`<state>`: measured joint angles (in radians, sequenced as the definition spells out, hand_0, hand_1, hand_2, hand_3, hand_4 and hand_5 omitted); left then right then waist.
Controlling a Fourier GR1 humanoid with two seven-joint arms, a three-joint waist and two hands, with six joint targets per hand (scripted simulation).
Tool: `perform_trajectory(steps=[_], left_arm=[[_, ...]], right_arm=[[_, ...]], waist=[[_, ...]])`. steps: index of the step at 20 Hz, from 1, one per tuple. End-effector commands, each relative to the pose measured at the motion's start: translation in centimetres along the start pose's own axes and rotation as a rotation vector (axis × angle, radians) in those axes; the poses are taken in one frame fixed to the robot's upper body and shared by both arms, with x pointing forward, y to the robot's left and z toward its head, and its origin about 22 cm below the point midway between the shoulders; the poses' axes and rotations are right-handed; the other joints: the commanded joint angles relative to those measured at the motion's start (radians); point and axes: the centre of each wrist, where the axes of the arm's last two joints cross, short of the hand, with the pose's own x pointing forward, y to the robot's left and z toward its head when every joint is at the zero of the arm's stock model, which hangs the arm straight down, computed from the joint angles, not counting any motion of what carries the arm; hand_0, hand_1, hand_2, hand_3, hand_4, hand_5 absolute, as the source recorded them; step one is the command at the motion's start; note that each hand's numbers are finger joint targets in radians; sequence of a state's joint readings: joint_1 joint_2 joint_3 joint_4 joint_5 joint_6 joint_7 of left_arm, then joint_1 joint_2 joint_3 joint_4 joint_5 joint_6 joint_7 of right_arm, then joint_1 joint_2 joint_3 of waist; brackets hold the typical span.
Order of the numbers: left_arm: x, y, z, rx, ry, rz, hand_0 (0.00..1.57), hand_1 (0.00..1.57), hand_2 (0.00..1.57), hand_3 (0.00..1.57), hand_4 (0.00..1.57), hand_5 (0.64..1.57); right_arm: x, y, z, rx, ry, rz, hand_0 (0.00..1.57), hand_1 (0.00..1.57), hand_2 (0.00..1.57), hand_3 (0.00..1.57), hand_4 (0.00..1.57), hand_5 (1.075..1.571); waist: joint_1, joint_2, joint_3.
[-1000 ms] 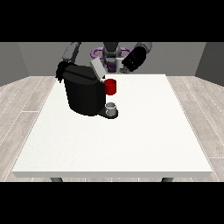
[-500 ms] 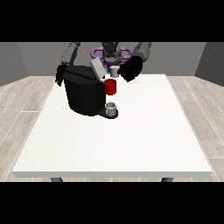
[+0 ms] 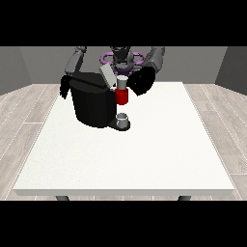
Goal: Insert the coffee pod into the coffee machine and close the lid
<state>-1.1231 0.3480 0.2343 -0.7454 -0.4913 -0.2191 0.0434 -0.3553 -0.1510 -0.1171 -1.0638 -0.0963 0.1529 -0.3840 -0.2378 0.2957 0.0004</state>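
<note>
We see the black coffee machine (image 3: 94, 103) upright, its grey lid (image 3: 108, 75) tilted open. The small pale coffee pod (image 3: 122, 81) sits atop the machine's red front part (image 3: 122, 97).

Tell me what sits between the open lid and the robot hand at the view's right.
In the front view, the coffee pod stands between the raised lid and the robot hand at the view's right, above the machine's red part.

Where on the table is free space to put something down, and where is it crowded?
The table is bare in front of the coffee machine toward the near edge, and along the view's right side. It is crowded at the far left, where the machine, its open lid, the small cup and both hands gather.
</note>
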Motion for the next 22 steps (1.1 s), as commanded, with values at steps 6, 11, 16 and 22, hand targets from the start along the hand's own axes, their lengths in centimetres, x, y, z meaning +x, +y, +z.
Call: perform_trajectory(steps=[6, 11, 16, 22], left_arm=[[-0.4, 3.7, 0.3, 0.046, 0.004, -0.074, 1.4, 1.4, 1.46, 1.35, 0.66, 1.571], [1.5, 5.2, 0.1, 0.057, -0.041, -0.106, 1.44, 1.44, 1.48, 1.33, 0.7, 1.571], [2.1, 2.2, -0.7, 0.031, -0.026, -0.061, 1.39, 1.39, 1.44, 1.37, 0.6, 1.571], [0.6, 1.0, -0.4, 0.055, -0.056, -0.057, 1.37, 1.37, 1.38, 1.26, 0.55, 1.571]], right_arm=[[1.2, -1.2, -1.1, 0.023, -0.044, 0.002, 0.0, 0.0, 0.0, 0.0, 0.26, 1.571], [2.1, -0.4, -3.1, 0.006, -0.022, 0.028, 0.0, 0.0, 0.0, 0.0, 0.26, 1.571], [0.5, 0.1, -2.4, -0.012, 0.021, 0.014, 0.0, 0.0, 0.0, 0.0, 0.26, 1.571], [-0.1, -0.2, -1.9, -0.009, -0.018, -0.022, 0.0, 0.0, 0.0, 0.0, 0.33, 1.571]], waist=[[-0.047, 0.068, -0.0001], [-0.007, 0.092, -0.0001], [-0.003, 0.05, 0.0001], [-0.001, 0.077, 0.0001]])
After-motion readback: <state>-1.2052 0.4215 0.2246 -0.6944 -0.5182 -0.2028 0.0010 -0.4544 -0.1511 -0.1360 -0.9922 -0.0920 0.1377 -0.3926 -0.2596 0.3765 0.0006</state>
